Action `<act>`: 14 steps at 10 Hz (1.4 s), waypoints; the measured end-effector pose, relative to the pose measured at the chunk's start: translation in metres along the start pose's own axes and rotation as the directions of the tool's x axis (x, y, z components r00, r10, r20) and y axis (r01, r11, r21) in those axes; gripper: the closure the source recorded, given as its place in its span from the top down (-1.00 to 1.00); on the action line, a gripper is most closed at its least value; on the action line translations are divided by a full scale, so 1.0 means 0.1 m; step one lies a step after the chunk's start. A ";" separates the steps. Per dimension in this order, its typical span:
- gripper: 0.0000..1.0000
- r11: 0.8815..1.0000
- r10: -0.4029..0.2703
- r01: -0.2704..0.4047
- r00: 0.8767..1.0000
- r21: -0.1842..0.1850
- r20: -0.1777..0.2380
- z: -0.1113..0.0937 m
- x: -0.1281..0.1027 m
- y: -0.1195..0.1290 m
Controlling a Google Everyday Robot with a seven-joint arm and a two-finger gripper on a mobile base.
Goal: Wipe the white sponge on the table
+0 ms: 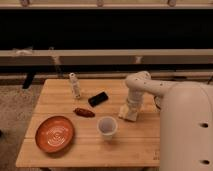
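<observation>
The white sponge (128,114) lies on the light wooden table (130,146), right of centre, a little to the right of the cup. My gripper (131,106) points straight down onto the sponge and covers its top part, so only its lower cream-white edge shows. The white arm reaches in from the right, and its bulky body fills the lower right corner of the view, hiding the table's right end.
A white-grey cup (107,127) stands just left of the sponge. A black rectangular device (98,98), a reddish-brown oblong item (84,112), a small white bottle (75,85) and an orange plate (55,134) are spread over the left half.
</observation>
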 end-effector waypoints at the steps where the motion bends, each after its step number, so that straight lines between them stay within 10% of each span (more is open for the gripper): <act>1: -0.73 0.999 0.036 -0.036 0.999 0.015 0.010 -0.06 -0.01 -0.05; 9: -1.00 0.957 0.276 -0.277 0.961 0.085 0.028 -0.15 0.04 -0.55; 14: -1.00 0.946 0.309 -0.313 0.950 0.085 0.051 -0.14 -0.23 -0.49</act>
